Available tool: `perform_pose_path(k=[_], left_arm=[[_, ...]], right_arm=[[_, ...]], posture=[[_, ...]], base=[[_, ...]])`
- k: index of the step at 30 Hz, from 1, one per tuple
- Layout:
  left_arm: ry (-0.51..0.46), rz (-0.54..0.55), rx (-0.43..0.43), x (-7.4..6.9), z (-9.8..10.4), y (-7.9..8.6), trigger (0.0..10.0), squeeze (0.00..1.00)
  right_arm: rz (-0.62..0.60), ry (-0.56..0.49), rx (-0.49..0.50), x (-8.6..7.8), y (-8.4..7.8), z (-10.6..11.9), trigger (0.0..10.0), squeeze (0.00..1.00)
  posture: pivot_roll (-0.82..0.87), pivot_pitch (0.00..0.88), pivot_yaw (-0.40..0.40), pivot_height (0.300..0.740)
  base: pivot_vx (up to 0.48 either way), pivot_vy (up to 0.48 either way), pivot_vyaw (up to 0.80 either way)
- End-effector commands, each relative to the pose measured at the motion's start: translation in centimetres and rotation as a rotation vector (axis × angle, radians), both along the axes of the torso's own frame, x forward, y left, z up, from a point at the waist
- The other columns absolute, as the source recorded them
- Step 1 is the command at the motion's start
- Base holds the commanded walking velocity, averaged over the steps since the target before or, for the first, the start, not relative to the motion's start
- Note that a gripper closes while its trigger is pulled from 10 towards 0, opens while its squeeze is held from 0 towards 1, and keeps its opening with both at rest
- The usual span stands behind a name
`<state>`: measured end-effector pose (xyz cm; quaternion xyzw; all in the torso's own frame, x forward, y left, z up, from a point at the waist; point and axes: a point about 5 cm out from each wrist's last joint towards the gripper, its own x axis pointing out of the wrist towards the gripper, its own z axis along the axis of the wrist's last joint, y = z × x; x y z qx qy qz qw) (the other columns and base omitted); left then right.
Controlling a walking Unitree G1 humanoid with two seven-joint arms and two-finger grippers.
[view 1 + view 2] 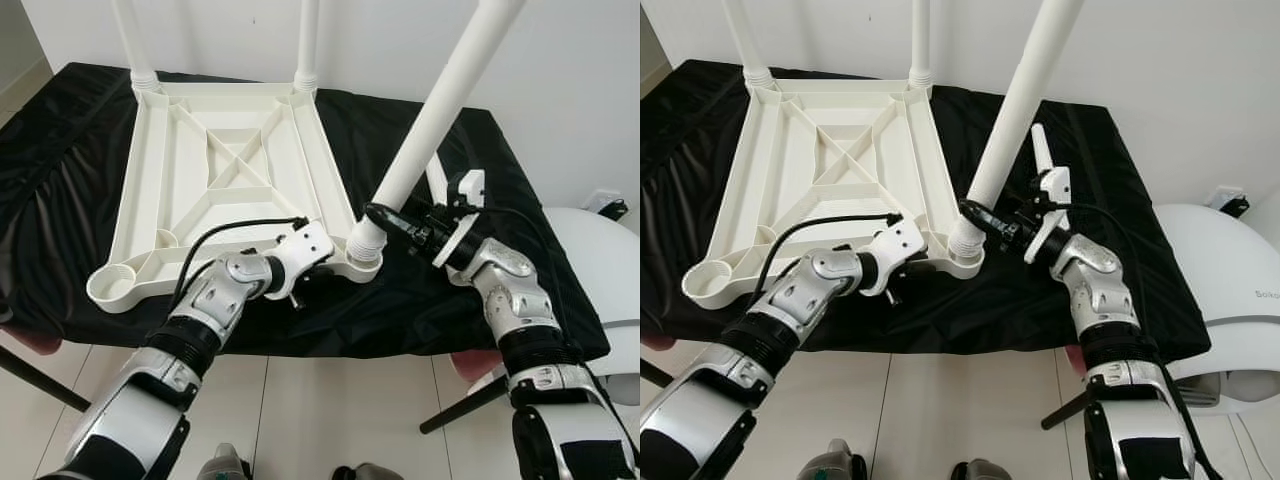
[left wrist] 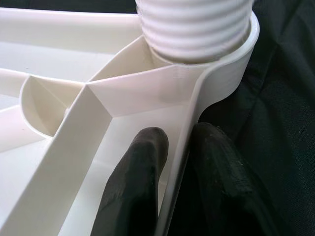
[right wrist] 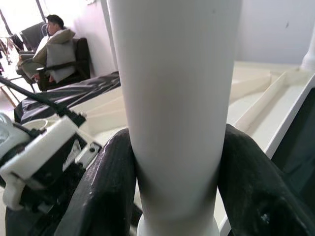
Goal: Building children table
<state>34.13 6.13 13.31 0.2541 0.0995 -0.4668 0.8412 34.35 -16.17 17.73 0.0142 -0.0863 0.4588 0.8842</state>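
Upturned tabletop (image 1: pixel 225 180) lies on cloth-covered table (image 1: pixel 520 200), toward its left half. Two legs (image 1: pixel 306 45) stand in the far corner sockets. Third leg (image 1: pixel 440 110) sits tilted in near-right socket (image 1: pixel 365 250). Near-left socket (image 1: pixel 115 285) at front left. Left gripper (image 2: pixel 179 167) on tabletop's near rim, just left of the near-right socket. Right gripper (image 3: pixel 177 162) around leg's lower end, right of it. Person (image 3: pixel 54 42) seated left of table.

The tabletop (image 1: pixel 215 165) and its legs (image 1: pixel 440 105) are plain white plastic. The cloth (image 1: pixel 500 180) beneath is glossy black. The arms are silver, with black fingers (image 2: pixel 135 187). The wall (image 1: pixel 560 60) and floor tiles (image 1: pixel 330 410) are white.
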Motion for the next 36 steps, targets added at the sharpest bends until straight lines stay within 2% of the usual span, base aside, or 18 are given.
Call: perform_pose_path(k=[1, 11, 20, 30, 36], left_arm=[[0.017, -0.016, -0.01, -0.4, -0.2, 0.0, 10.0, 0.0], [0.012, -0.015, -0.009, -0.5, 0.1, 0.1, 10.0, 0.0], [0.005, -0.022, -0.011, -0.8, 0.4, 0.0, 10.0, 0.0], [-0.001, -0.019, -0.015, -1.0, 0.6, 0.0, 10.0, 0.0], [-0.004, -0.015, -0.014, -1.0, 0.7, 0.1, 10.0, 0.0]], right_arm=[[0.009, 0.01, -0.023, 0.0, 0.0, -0.5, 10.0, 0.0], [-0.013, 0.049, -0.057, -0.1, -0.5, -2.2, 10.0, 0.0], [-0.01, 0.056, -0.107, 0.0, -0.9, -2.7, 10.0, 0.0], [0.036, 0.038, -0.179, -0.3, -0.6, -3.2, 10.0, 0.0], [0.041, 0.036, -0.186, -0.6, -0.3, -3.6, 10.0, 0.0]], posture=[[0.04, 0.047, -0.081, 0.74], [0.05, 0.059, -0.076, 0.74], [0.05, 0.065, -0.077, 0.74], [0.05, 0.067, -0.079, 0.74], [0.05, 0.068, -0.079, 0.74]], base=[[0.0, 0.0, 0.0], [0.0, 0.0, 0.0], [0.0, 0.0, 0.0], [0.0, 0.0, 0.0], [0.0, 0.0, 0.0]])
